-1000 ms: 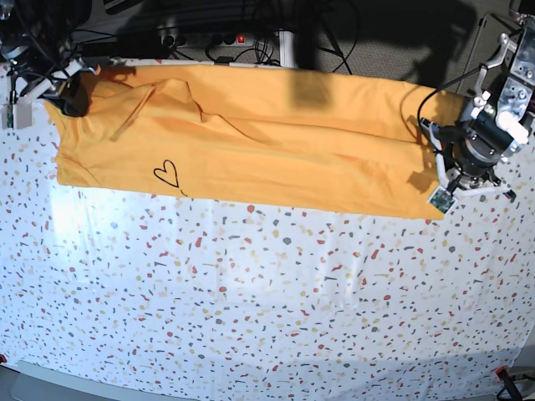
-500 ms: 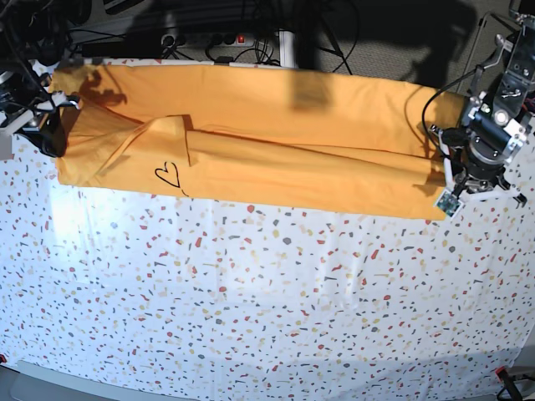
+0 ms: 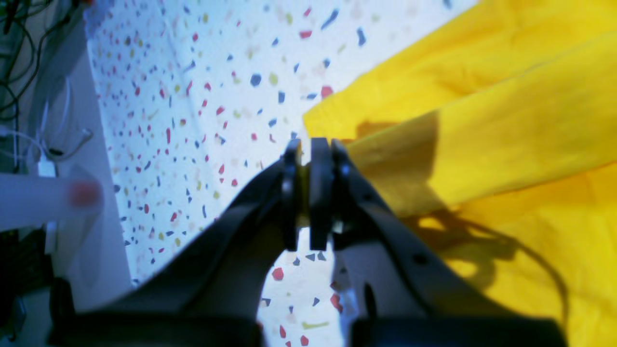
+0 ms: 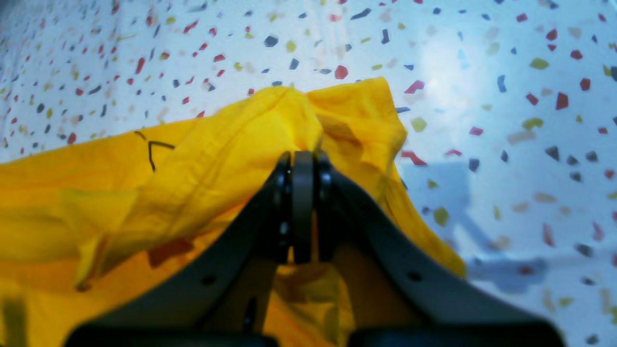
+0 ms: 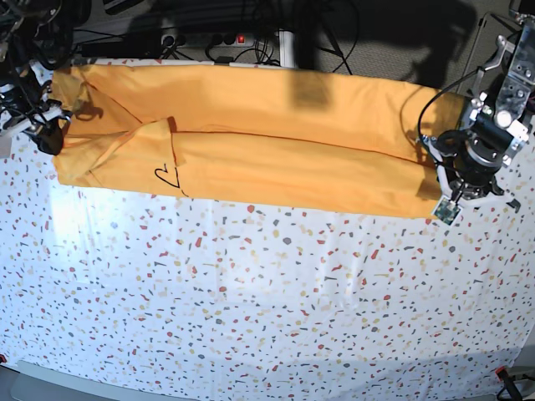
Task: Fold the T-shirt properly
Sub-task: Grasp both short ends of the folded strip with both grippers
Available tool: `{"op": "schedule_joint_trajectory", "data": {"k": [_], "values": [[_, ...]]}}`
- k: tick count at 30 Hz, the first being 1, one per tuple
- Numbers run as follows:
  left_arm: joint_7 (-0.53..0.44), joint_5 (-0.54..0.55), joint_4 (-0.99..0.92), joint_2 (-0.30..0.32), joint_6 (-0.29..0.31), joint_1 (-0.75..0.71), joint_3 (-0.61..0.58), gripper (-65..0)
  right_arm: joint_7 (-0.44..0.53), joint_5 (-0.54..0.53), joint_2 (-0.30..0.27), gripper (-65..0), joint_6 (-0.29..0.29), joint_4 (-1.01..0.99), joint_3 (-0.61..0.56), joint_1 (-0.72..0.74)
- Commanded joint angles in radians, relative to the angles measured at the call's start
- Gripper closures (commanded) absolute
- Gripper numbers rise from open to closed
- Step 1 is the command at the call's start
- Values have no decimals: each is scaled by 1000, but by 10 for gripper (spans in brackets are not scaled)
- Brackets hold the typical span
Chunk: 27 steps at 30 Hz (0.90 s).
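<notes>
Speckled white tablecloth is covering the bench nearest the camera. Beyond it the T-shirt is lying as a long folded band, bearing a black hand-drawn heart; no readable writing is showing. The left end effector and right end effector are each pinching a shirt end.

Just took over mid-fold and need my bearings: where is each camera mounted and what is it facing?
Base: overhead, looking down on the T-shirt, tablecloth and both arms.
Left wrist: behind the left gripper, shut on the T-shirt's edge.
Right wrist: behind the right gripper, shut on bunched T-shirt fabric.
Shared: all three show T-shirt and tablecloth.
</notes>
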State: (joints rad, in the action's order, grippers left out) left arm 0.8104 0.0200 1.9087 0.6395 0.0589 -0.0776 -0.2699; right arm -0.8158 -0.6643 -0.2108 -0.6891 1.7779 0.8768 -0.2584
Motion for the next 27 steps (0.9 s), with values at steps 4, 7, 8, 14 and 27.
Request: {"op": "schedule_joint_trajectory", "data": {"k": [4,7,8,14,27], "values": [[-24,-8,14,14,-10,11,9,0,7,-15,-16,0,-9,-72,-23,53],[-57,-8,0,14,-10,11,9,0,4,-15,-16,0,-9,-114,-62,62],[-63,-8,-12,12,-10,11,9,0,3,-14,-16,0,-9,-119,-75,62],[-45,-23,-151,-8,-10,11,8,0,-6,28,-16,0,-9,-120,-92,61],[-70,-41,-232,-8,-10,13,8,0,-14,41,-16,0,-9,-120,-92,61]]}}
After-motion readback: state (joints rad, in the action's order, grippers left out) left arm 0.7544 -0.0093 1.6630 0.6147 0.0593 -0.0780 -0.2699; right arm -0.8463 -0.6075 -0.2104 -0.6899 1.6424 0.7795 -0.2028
